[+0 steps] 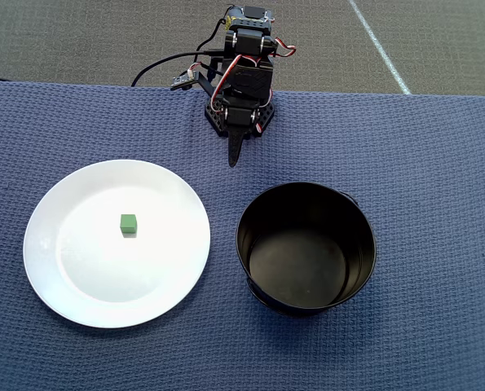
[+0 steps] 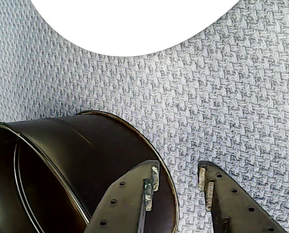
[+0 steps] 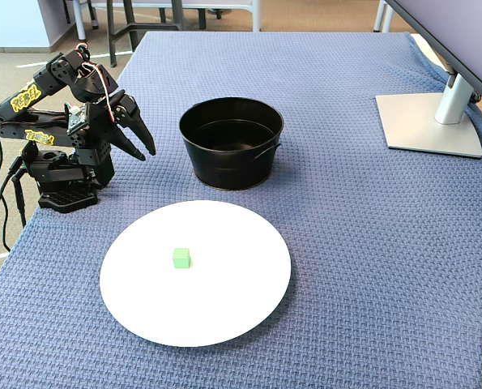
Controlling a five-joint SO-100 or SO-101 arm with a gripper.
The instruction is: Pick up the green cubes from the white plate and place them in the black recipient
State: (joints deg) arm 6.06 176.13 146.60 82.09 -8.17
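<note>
Jaws apart and empty, folded near the arm base; green cube [image 1: 128,224] sits mid white plate [image 1: 71,285], left of them in the overhead view.

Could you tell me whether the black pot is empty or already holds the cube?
Empty: the black pot shows a bare bottom; the green cube sits on the white plate.

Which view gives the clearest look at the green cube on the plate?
The overhead view: the green cube sits unobstructed near the middle of the white plate. The fixed view also shows it, but obliquely. The wrist view catches only the plate's edge, no cube.
</note>
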